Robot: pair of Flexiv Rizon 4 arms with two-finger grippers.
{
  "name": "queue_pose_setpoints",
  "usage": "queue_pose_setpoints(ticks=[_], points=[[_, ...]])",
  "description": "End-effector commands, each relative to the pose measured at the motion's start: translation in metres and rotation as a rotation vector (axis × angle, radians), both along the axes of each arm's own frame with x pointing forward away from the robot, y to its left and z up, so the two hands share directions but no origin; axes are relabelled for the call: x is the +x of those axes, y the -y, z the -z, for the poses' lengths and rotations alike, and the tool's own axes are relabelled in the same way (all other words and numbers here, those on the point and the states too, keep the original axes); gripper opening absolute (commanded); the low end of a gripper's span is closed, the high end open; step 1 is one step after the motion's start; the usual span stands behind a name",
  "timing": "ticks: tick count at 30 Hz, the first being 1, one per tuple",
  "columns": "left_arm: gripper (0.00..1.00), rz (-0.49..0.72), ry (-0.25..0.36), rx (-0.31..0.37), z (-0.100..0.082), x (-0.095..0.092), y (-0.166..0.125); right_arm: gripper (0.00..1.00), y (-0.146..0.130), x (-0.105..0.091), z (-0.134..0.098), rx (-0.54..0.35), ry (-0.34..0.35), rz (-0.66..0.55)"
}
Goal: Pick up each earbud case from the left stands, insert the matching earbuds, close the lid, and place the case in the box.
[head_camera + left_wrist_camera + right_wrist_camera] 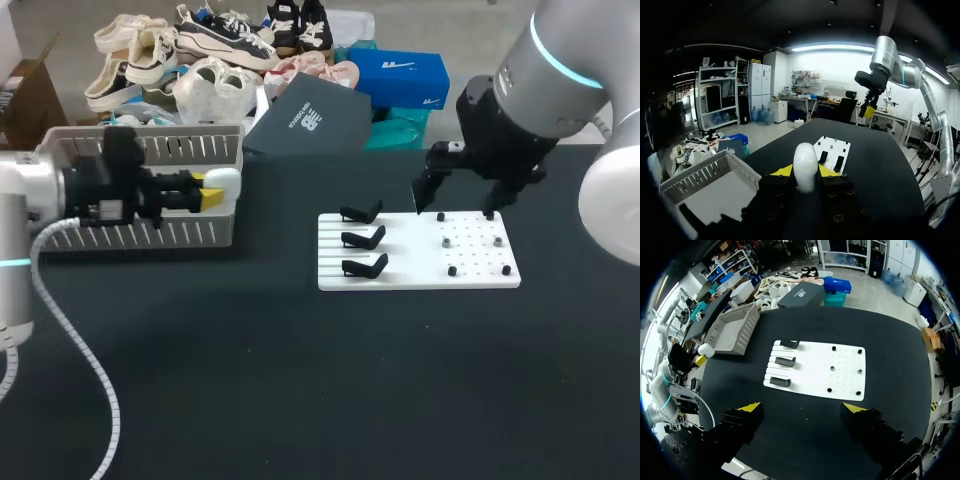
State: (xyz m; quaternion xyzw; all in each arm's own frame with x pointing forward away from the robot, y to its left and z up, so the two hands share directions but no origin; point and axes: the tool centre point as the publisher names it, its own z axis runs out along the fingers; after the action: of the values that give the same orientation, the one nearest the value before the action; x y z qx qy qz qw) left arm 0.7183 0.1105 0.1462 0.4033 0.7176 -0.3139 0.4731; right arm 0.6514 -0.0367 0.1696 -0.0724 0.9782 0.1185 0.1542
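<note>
Clamping the white earbud case point(805, 165) between its fingers, left tool point(207, 196) hangs beside the box point(140, 236); right tool point(802, 407) spread wide, empty.

The worktop point(250, 400) under our arms looks like matt black cloth, and the board point(410, 255) on it is smooth, matt white plastic carrying matt black stands point(363, 238). The earbud case point(805, 165) is smooth, glossy white plastic, the basket point(190, 235) is a duller slotted plastic, and our right arm point(560, 60) has a satin silver, metallic-looking shell.
</note>
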Motion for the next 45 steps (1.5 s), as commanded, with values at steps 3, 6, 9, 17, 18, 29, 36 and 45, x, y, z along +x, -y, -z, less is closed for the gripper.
queue_pose_setpoints(ticks=[3,6,9,17,18,29,36,45], points=[[0.00,-0.195,-0.001,0.104,-0.010,0.015,-0.030,1.00,0.000,-0.002,0.000,0.000,0.006,0.003],[0.00,-0.240,-0.030,0.144,-0.005,0.030,-0.043,1.00,0.000,-0.002,0.000,0.000,0.006,0.003],[0.00,-0.266,-0.069,0.155,0.004,0.039,-0.050,1.00,0.000,-0.002,0.000,0.000,0.006,0.003],[0.00,-0.296,-0.154,0.157,0.031,0.070,-0.065,1.00,0.000,-0.002,0.000,0.000,0.006,0.003],[0.00,-0.295,-0.159,0.157,0.034,0.075,-0.066,1.00,0.000,-0.002,0.000,0.000,0.006,0.003],[0.07,-0.315,-0.248,0.182,0.055,0.103,-0.077,1.00,0.000,-0.002,0.000,0.000,0.006,0.003],[1.00,-0.322,-0.183,0.182,0.033,0.090,-0.076,1.00,0.000,-0.002,0.000,0.000,0.006,0.003],[1.00,-0.109,-0.033,0.106,-0.021,0.024,-0.006,1.00,0.000,-0.002,0.000,0.000,0.006,0.003]])
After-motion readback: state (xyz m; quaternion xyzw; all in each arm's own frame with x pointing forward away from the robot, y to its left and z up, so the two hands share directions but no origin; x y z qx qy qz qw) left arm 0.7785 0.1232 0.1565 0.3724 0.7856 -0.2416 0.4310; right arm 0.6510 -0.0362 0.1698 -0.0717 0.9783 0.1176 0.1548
